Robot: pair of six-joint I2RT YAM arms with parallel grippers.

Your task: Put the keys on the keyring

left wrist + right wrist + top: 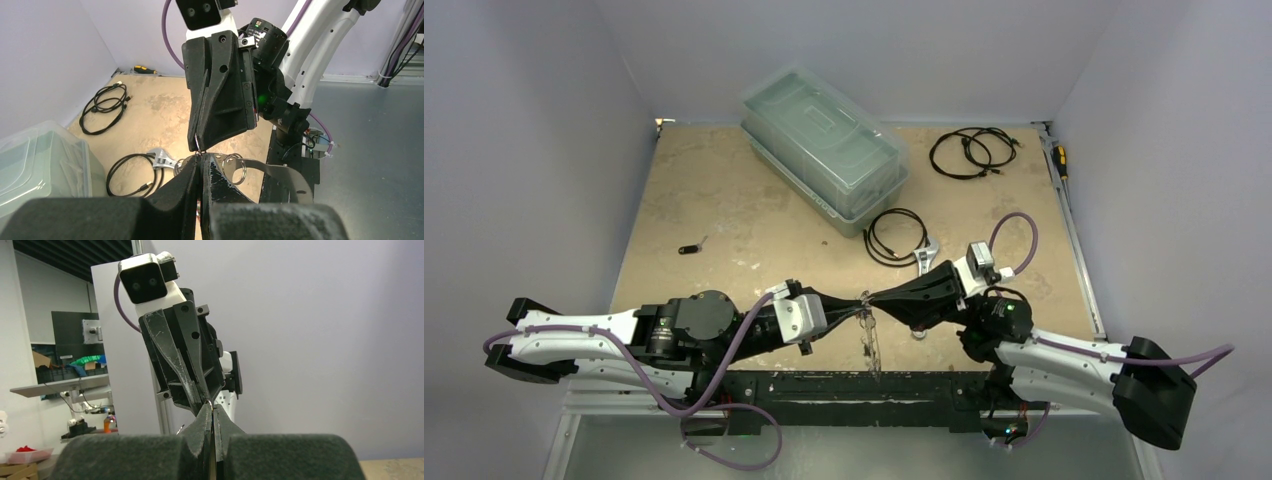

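The keyring (871,345) is a thin silvery metal band hanging in the air between the arms, above the table's near edge. In the left wrist view it (272,169) curves to the right, with small split rings on it. My left gripper (856,303) (201,162) is shut on the band. My right gripper (871,298) (198,146) (212,407) meets it tip to tip and is shut on a thin metal bit of the ring. No coloured tag shows in either gripper. One small black-tagged key (689,249) lies alone on the table at the left.
A red-less silvery wrench head (924,258) lies next to a black coiled cable (896,235). A clear lidded plastic bin (824,150) stands at the back centre, more cables (972,152) at the back right, and a screwdriver (1060,160) lies along the right wall.
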